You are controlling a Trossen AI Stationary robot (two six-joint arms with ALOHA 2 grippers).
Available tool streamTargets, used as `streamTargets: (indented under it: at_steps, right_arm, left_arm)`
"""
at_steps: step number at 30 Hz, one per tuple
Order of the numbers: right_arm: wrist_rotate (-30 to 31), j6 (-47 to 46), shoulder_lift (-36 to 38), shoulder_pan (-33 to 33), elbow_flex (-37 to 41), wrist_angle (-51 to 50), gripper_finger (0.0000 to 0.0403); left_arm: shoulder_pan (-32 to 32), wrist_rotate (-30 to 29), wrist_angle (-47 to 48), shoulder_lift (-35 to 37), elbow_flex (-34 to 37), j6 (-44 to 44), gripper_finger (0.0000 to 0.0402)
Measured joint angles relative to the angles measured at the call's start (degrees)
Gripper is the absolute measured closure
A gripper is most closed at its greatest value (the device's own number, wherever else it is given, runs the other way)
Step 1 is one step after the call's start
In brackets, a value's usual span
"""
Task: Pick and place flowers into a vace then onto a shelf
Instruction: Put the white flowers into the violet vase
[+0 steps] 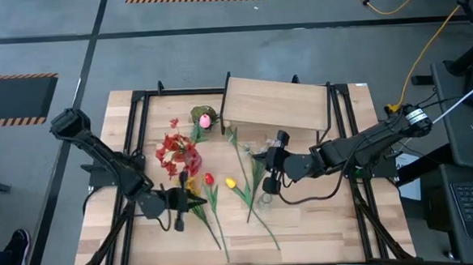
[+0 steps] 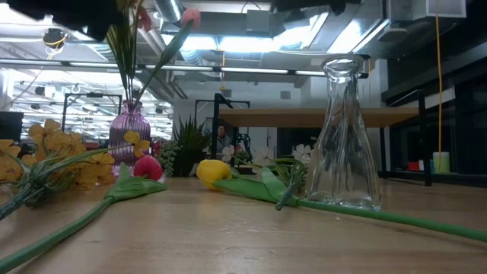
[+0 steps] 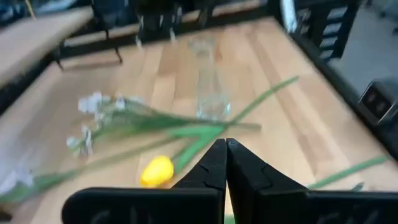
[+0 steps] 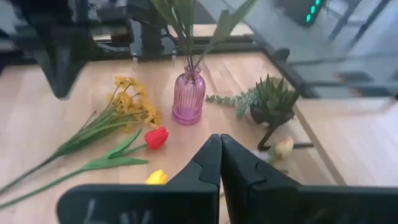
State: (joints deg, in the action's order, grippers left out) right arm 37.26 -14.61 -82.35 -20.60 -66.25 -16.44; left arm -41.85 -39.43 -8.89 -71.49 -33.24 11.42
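Several flowers lie flat on the table: a red tulip [image 1: 209, 179] [image 4: 157, 137], a yellow tulip [image 1: 230, 182] [image 3: 155, 169], yellow blooms [image 4: 134, 99] and white blossoms [image 3: 93, 106]. A clear glass vase [image 1: 266, 199] [image 2: 346, 137] stands upright among the stems. A purple vase [image 4: 188, 96] [image 2: 129, 133] holds green stems and the red cluster [image 1: 177, 156]. My left gripper [image 1: 198, 202] [image 3: 225, 149] is shut, well above the table, beside the tulip stems. My right gripper [image 1: 262, 157] [image 4: 219, 144] is shut, above the table between the clear vase and the shelf [image 1: 276, 104].
A potted succulent [image 4: 270, 102] with a pale pink bud [image 4: 284, 146] beside it sits near the shelf's left leg. Black frame rails [image 1: 135, 130] run along the table's left and right sides. Bare wood [image 1: 322, 225] lies at the near right.
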Motion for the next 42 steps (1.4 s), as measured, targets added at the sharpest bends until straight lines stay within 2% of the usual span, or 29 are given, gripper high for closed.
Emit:
streamTargets:
  at_steps: [5, 10, 13, 20, 26, 29, 35, 42]
  right_arm:
    - [-0.9, -9.6, -1.9, -0.3, -4.7, -8.9, 0.0399]
    - [-10.0, -18.3, -3.8, 1.8, -8.7, -16.7, 0.04]
    - [-11.6, -22.2, -4.4, 3.0, -9.8, -19.2, 0.0401]
    - [-12.4, -32.1, -6.0, 4.0, -11.4, -23.8, 0.0401]
    - [-18.4, -42.1, -8.3, 8.8, -14.0, -32.0, 0.0402]
    - [-20.8, -43.9, -10.2, 10.9, -14.4, -33.5, 0.0402]
    - [-21.9, -45.1, -14.2, 13.5, -14.4, -33.0, 0.0402]
    - [-29.0, -46.2, -17.8, 15.3, -14.4, -33.0, 0.0383]
  left_arm:
    - [0.0, -1.4, 1.8, -3.7, -1.4, 4.1, 0.0399]
    - [1.3, -1.6, 1.8, -6.8, -1.4, 7.7, 0.04]
    - [2.3, -1.6, 1.8, -8.7, -1.4, 8.8, 0.0401]
    - [4.3, -1.5, -0.4, -11.1, -1.3, 3.0, 0.0397]
    - [5.9, -1.4, -1.6, -11.2, -1.3, 0.7, 0.0399]
    - [6.1, -1.1, -1.6, -11.2, -1.3, 0.7, 0.04]
    - [5.9, -0.8, -1.4, -11.2, -1.3, 0.8, 0.0394]
    - [5.9, -0.8, -1.2, -11.2, -1.3, 0.8, 0.0398]
